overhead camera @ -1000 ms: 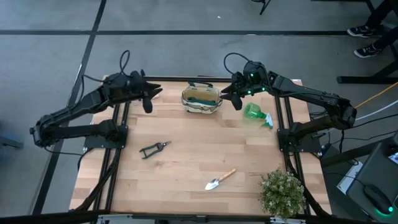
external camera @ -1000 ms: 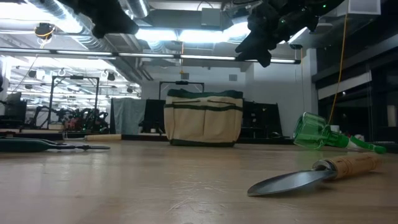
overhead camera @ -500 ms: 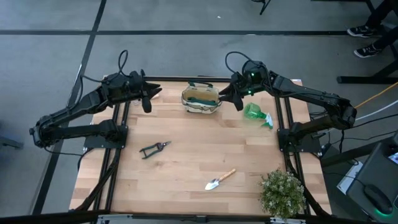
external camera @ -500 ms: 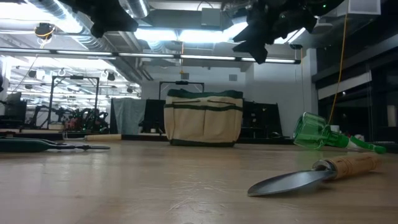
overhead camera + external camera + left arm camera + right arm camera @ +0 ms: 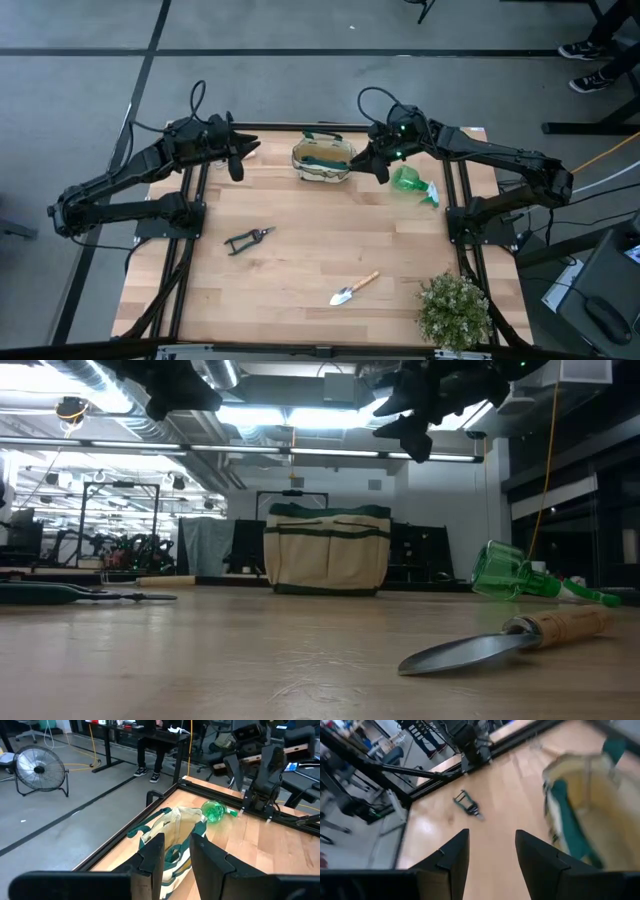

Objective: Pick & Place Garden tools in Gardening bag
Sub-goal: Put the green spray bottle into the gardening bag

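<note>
Right now my right gripper point(image 5: 381, 168) hangs in the air just beside the bag point(image 5: 323, 160), on the side facing the spray bottle point(image 5: 413, 183), with its fingers spread and nothing between them. From its wrist camera I see the bag's cream wall and green trim close by, and the shears point(image 5: 466, 802) farther off on the wood.

My left gripper point(image 5: 240, 160) waits near the table's far left corner, also off the surface, fingers parted and empty; its wrist view looks past them at the bag point(image 5: 170, 837) and the bottle point(image 5: 215, 812) beyond.

The bag stands upright at the far middle of the table point(image 5: 300, 270), mouth open upward. The bottle lies on its side just right of it, close to the right gripper. The shears point(image 5: 248, 239) lie well apart on the left half, and the trowel point(image 5: 354, 289) lies nearer the front edge, blade pointing left. A potted plant point(image 5: 455, 309) sits at the front right corner, away from everything else. Across the low view, the trowel point(image 5: 510, 639) fills the foreground and the bag point(image 5: 326, 550) stands behind it, with bare wood between them.
</note>
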You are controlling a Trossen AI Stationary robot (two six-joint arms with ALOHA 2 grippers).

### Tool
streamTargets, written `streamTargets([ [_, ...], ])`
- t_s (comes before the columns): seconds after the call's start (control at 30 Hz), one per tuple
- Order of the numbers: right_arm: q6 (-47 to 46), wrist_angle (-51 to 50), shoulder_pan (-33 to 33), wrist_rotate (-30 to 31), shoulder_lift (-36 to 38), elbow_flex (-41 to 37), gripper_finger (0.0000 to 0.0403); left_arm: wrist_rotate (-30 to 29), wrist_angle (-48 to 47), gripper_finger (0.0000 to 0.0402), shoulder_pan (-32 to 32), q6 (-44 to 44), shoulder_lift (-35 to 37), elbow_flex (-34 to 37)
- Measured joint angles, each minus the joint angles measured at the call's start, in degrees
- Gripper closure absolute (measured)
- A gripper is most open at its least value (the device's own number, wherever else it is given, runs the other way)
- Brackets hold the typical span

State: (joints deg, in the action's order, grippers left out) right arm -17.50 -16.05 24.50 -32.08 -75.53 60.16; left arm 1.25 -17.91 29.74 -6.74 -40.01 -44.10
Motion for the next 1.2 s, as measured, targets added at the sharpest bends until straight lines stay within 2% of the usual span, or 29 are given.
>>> streamTargets([
  [0.27,-5.46,-7.93,-2.07,-2.26,0.22,0.45,0.024,0.01,0.0,0.0316,0.0,0.0,0.0,0.0],
  [0.4,-6.42,-13.49,-2.13,-9.41,0.22,2.49,0.024,0.01,-0.02,0.0316,0.0,0.0,0.0,0.0],
  [0.57,-10.16,-23.66,-2.13,-23.41,0.33,3.34,0.024,0.02,-0.02,0.0316,0.0,-0.01,0.0,0.0],
  [0.67,-10.62,-32.96,-2.63,-26.44,0.35,3.34,0.024,0.02,-0.02,0.0315,0.0,0.0,0.0,0.0],
  [0.77,-10.04,-44.17,-3.44,-24.86,0.35,3.34,0.024,0.03,0.0,0.0315,0.0,0.0,0.0,0.0],
  [1.0,-8.19,-69.16,-6.18,-15.12,0.35,3.34,0.024,0.03,-0.01,0.0315,0.0,0.0,0.0,0.0],
  [1.1,-8.85,-73.89,-7.4,-9.63,0.35,3.34,0.024,0.03,-0.02,0.0315,0.0,-0.01,0.0,0.0],
  [1.2,-10.02,-73.57,-8.59,-2.87,0.37,3.34,0.024,0.03,-0.02,0.0315,0.0,0.0,0.0,0.0],
])
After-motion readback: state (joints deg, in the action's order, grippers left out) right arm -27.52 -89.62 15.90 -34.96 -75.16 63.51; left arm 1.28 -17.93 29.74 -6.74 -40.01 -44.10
